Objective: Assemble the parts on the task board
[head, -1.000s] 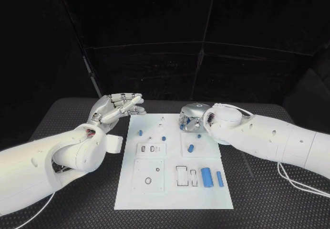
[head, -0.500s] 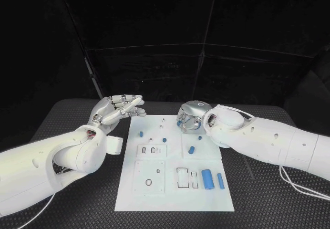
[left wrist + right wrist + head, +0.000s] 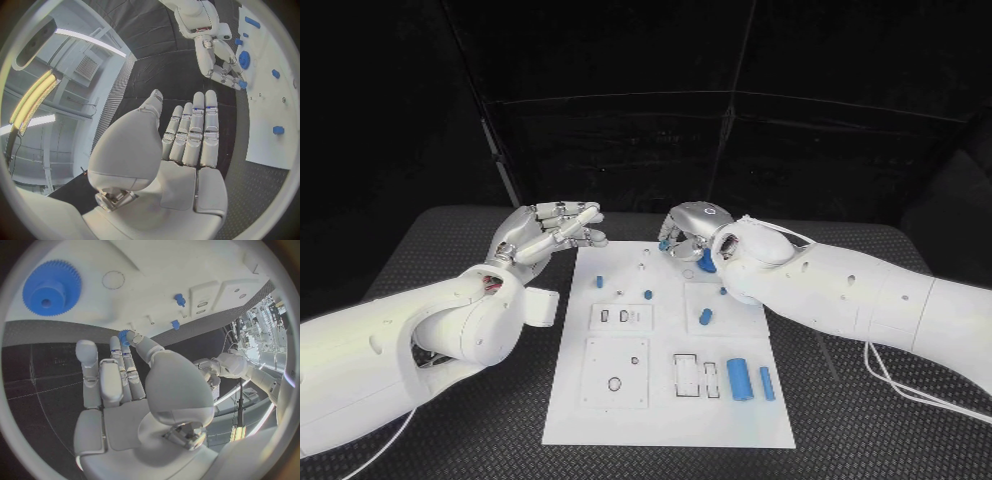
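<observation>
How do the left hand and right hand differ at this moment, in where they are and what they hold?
The left hand is off the task board, beside its far left corner; the right hand is over the board's far edge. The left hand holds nothing, its fingers straight and side by side in its wrist view; the right hand pinches a small blue part at its fingertips. Both are silver hands on white arms.

No readable text, label or number shows anywhere.

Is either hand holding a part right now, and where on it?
The right hand pinches a small blue part at its fingertips; which end cannot be told. The left hand holds nothing.
</observation>
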